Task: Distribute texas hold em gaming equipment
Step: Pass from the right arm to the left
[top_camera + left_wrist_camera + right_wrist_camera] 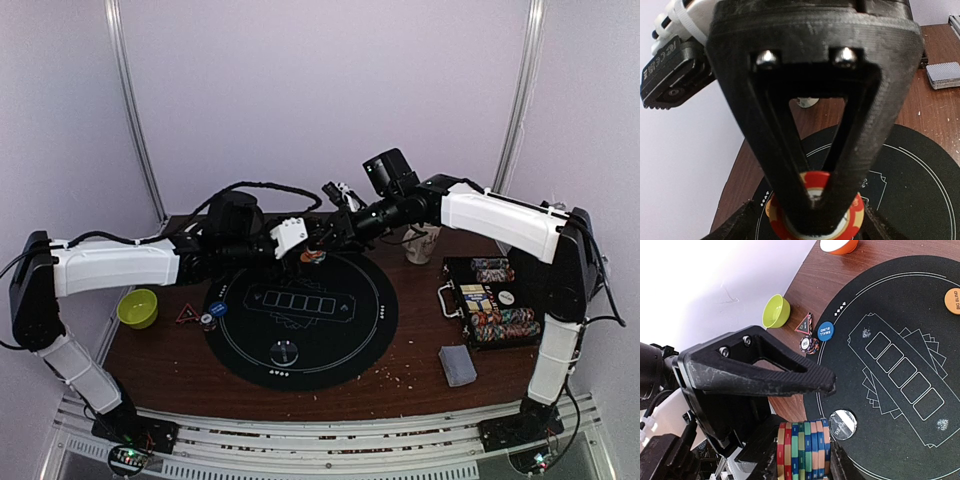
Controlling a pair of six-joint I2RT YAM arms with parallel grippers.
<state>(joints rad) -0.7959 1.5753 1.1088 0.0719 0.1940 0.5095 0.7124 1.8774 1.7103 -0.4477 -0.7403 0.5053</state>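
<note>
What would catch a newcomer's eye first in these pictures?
At the far edge of the mat, the right gripper holds a stack of striped chips, with the left gripper open around it. At the right, an open case holds rows of chips.

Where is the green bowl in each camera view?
Top view: green bowl at the left, beside the red triangle.
Left wrist: not in it.
Right wrist: upper left, up-left of that triangle.
Shared landmark: the black round mat, in all three views.
</note>
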